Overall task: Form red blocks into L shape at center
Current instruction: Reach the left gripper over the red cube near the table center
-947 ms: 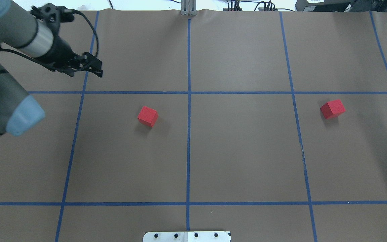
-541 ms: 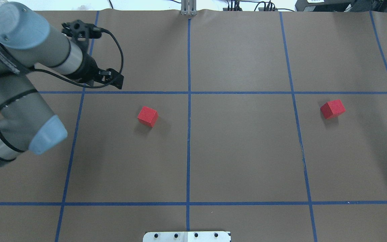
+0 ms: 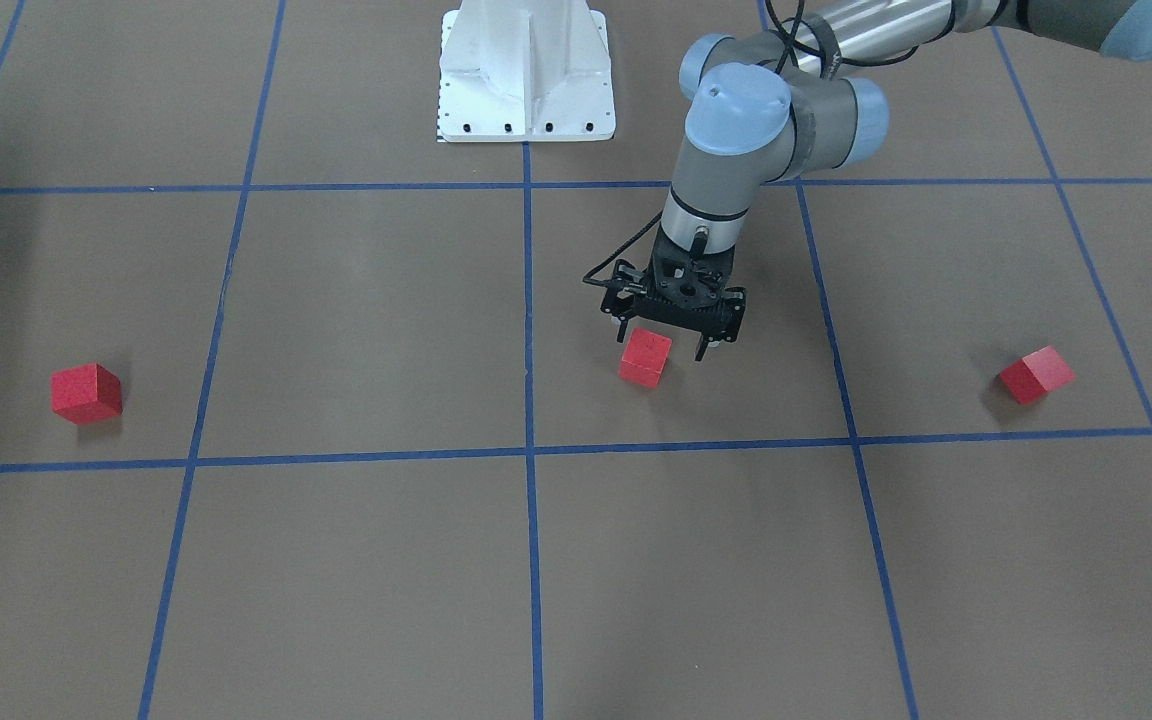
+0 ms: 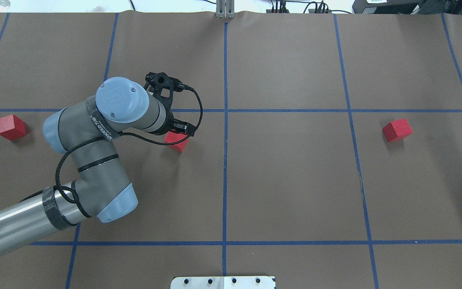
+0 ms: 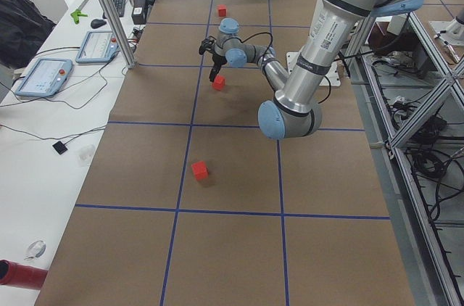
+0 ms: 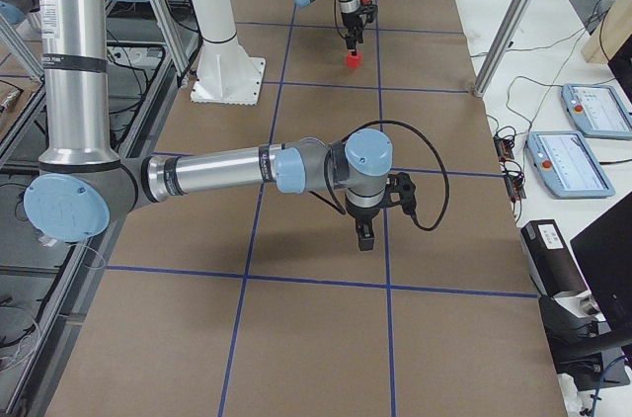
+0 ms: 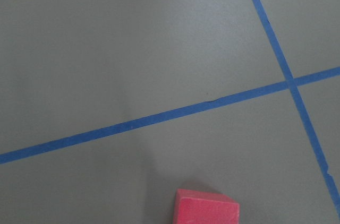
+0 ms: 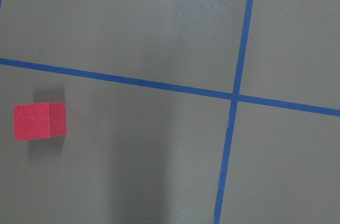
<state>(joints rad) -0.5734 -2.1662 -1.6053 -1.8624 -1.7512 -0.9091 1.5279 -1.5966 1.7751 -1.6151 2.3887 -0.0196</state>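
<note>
Three red blocks lie on the brown floor. The middle red block (image 4: 179,143) (image 3: 645,357) sits left of the central tape crossing (image 4: 225,110) (image 3: 529,455). My left gripper (image 3: 665,346) (image 4: 178,129) hangs open just above this block, fingers not yet down around it. The block shows at the bottom edge of the left wrist view (image 7: 207,209). The left block (image 4: 11,127) (image 3: 1036,375) and the right block (image 4: 396,130) (image 3: 86,392) lie far out to the sides. My right gripper (image 6: 365,235) shows only in the exterior right view, so I cannot tell its state. Its wrist camera sees a block (image 8: 40,121).
The white robot base plate (image 3: 526,110) (image 4: 223,282) stands at the robot's edge. Blue tape lines divide the floor into large squares. Tablets and cables lie on the white side table (image 5: 51,74) beyond the far edge.
My left arm has swung in from the far left corner to above the middle block. The left block, hidden by the arm before, now shows. The blocks have not moved.
</note>
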